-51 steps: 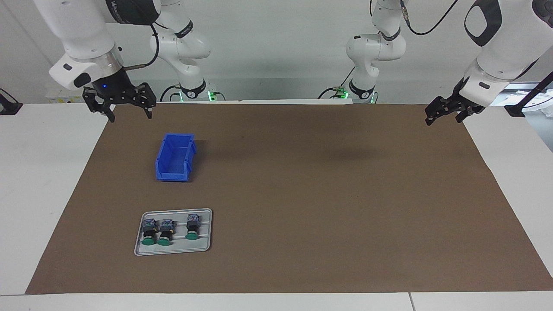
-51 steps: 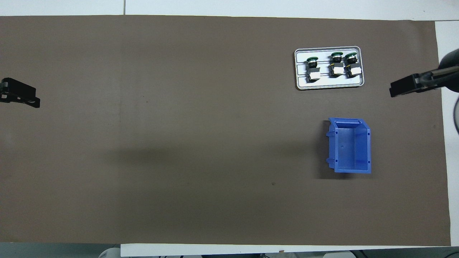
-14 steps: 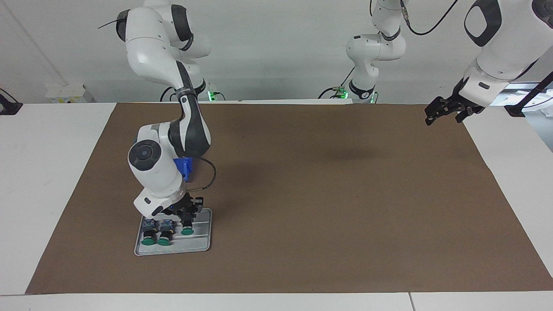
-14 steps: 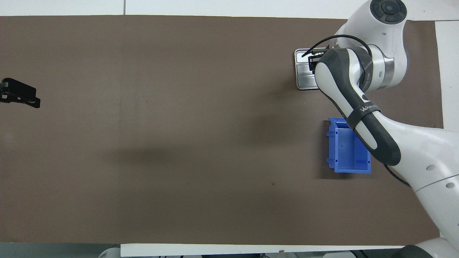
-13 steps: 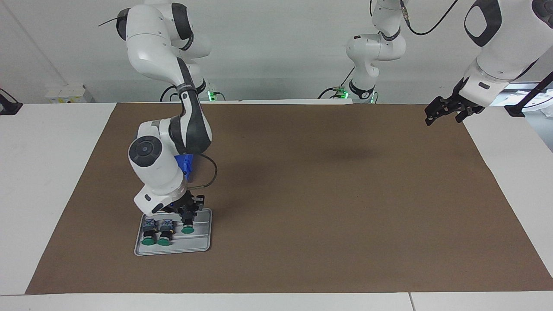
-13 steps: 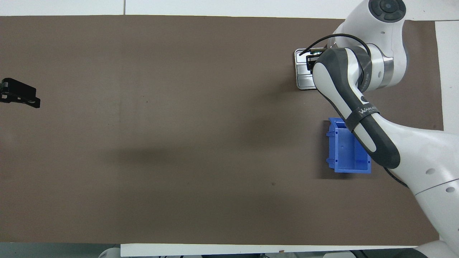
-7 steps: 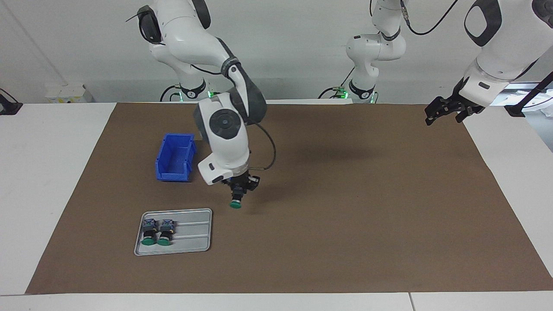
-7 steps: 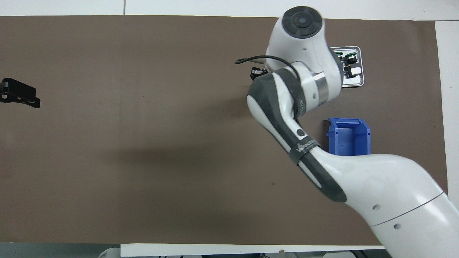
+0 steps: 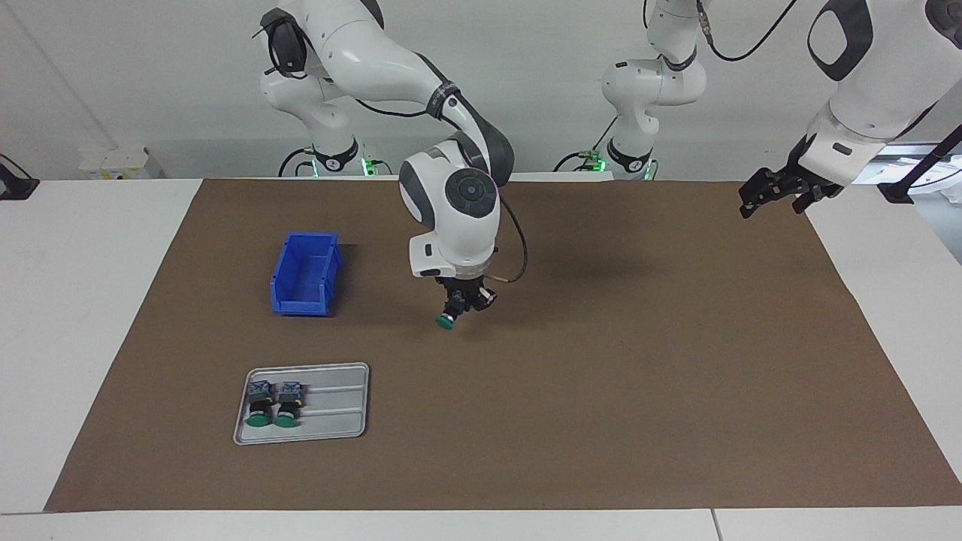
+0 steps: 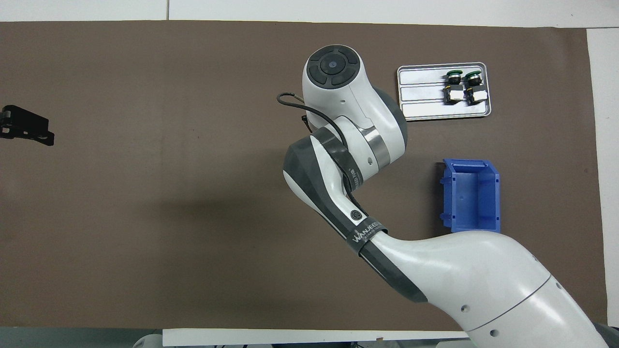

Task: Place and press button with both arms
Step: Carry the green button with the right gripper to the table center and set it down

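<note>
My right gripper point(image 9: 455, 304) is shut on the button point(image 9: 445, 321), a green-capped push-button, and holds it cap down and tilted in the air over the middle of the brown mat point(image 9: 601, 361). In the overhead view the right arm's wrist hides the gripper and the button. Two more buttons alike point(image 9: 273, 404) lie on the grey tray point(image 9: 338, 406), also seen in the overhead view point(image 10: 463, 87). My left gripper point(image 9: 774, 194) waits in the air over the mat's edge at the left arm's end of the table; it also shows in the overhead view point(image 10: 27, 131).
A blue open bin point(image 9: 304, 274) stands on the mat between the tray and the robots, also in the overhead view point(image 10: 471, 195). The tray point(image 10: 420, 94) lies toward the right arm's end. My two white arms with green-lit bases point(image 9: 635, 113) stand by the wall.
My right gripper came down on the tray, shut on the button nearest the table's middle, lifted it and carried it over the mat's middle. The left arm has not moved.
</note>
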Available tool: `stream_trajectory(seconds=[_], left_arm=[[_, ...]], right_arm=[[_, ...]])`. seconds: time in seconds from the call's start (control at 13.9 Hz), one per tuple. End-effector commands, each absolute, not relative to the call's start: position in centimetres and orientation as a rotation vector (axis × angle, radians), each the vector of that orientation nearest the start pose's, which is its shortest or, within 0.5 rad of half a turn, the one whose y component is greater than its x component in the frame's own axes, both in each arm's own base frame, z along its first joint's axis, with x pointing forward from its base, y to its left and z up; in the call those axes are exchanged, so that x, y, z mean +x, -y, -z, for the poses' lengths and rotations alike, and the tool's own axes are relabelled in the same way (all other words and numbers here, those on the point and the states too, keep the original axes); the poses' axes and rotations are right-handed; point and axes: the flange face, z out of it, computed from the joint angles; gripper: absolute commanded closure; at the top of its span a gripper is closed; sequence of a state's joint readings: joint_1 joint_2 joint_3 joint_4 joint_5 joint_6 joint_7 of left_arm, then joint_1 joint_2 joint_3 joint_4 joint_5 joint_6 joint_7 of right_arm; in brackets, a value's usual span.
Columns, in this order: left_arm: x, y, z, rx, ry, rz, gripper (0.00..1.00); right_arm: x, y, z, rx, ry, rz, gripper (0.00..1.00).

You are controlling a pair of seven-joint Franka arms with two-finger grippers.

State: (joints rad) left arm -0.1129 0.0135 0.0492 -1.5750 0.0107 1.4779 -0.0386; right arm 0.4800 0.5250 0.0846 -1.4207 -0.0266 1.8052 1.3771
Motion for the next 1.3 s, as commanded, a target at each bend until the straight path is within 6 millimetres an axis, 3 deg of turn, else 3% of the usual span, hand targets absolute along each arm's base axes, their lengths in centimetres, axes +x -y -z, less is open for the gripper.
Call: stream_trajectory(seconds=[0.0, 0.14, 0.36, 0.58, 0.72, 1.01, 1.08, 1.23], left_arm=[[54.0, 3.3, -61.0, -3.118, -0.040, -0.162, 0.00], [54.1, 3.2, -61.0, -3.119, -0.038, -0.159, 0.00], [54.0, 3.4, -60.9, -3.118, -0.040, -0.166, 0.00], [54.0, 3.4, -60.9, -3.118, -0.040, -0.169, 0.00], [54.0, 3.3, -60.9, -3.118, -0.038, -0.169, 0.00], [54.0, 3.5, -60.9, -3.117, -0.042, -0.171, 0.00], [54.0, 3.5, -60.9, -3.117, -0.042, -0.171, 0.00], [53.9, 3.5, -60.9, -3.117, -0.042, -0.173, 0.00]], right_arm=[[57.2, -39.3, -36.4, -2.771, -1.650, -0.120, 0.98], [57.9, -39.5, -35.4, -2.555, -1.880, -0.135, 0.97], [56.8, -40.2, -33.3, -2.360, -2.052, -0.179, 0.94], [55.7, -39.9, -32.1, -2.316, -2.097, -0.169, 0.91], [54.2, -40.7, -31.2, -2.287, -2.107, -0.156, 0.90], [53.5, -40.4, -30.1, -2.205, -2.186, -0.152, 0.86], [53.5, -40.2, -30.2, -2.201, -2.189, -0.151, 0.78], [53.3, -40.2, -29.9, -2.212, -2.168, -0.144, 0.38]])
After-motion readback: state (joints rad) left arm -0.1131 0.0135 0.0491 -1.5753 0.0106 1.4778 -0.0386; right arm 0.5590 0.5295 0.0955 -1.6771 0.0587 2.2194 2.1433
